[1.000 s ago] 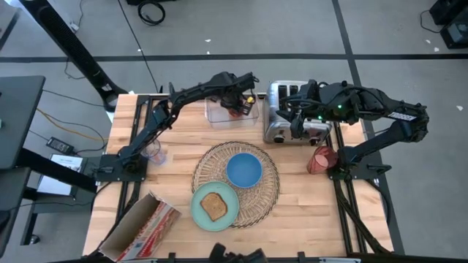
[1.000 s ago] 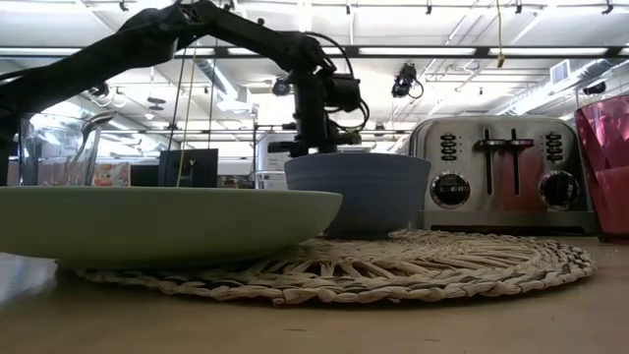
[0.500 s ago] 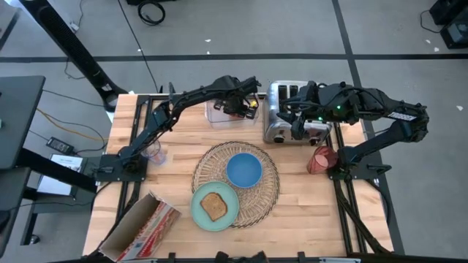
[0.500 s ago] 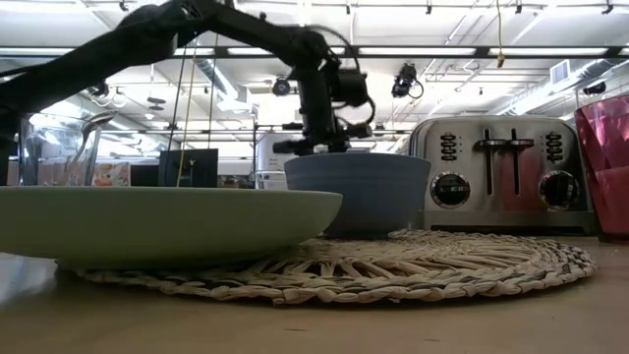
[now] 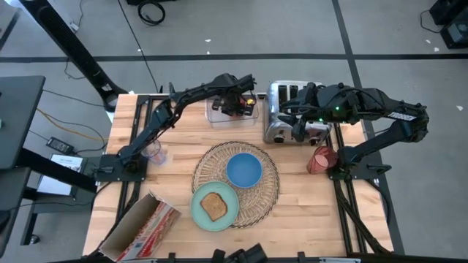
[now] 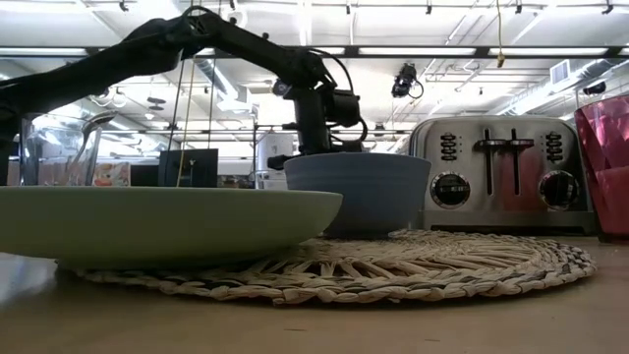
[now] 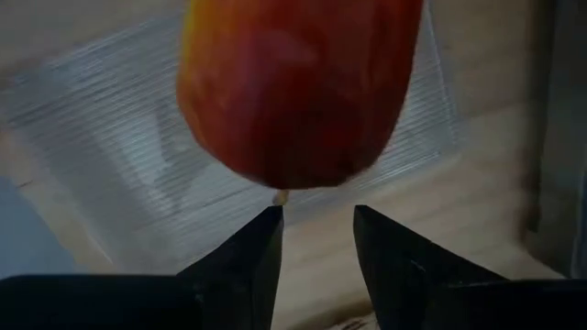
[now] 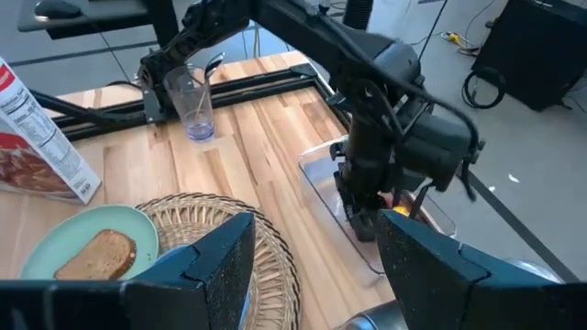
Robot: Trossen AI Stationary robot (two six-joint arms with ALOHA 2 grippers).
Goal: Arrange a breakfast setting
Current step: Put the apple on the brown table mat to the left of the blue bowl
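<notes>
High view: you see the left gripper [image 5: 235, 108] reaching over the clear bin [image 5: 232, 111] at the table's far edge, just left of the toaster [image 5: 291, 120]. In the left wrist view, the apple [image 7: 298, 87] sits close in front of the two dark fingers [image 7: 240, 266]. The fingertips stand apart with a gap between them, and the apple lies past the tips, above the ribbed bin floor. You can tell from this view that the fingers do not clamp the apple.

The right gripper [image 5: 300, 126] rests over the toaster's front. In the right wrist view, its fingers [image 8: 211, 266] are spread wide with nothing between them.

Locate the task items as follows:
- The placemat [image 5: 272, 191] lies at table centre.
- The blue bowl [image 5: 243, 169] sits on the mat's far half.
- The green plate [image 5: 199, 212] overlaps the mat's near left edge.
- The toast [image 5: 214, 207] lies flat on the plate.
- The pink cup [image 5: 320, 159] stands right of the mat, near the right arm's base.

A clear glass [image 5: 152, 152] stands by the left arm's base. A red-and-white box [image 5: 139, 228] lies at the near left corner. In the low view, the bowl, plate rim and toaster line up across the mat.
</notes>
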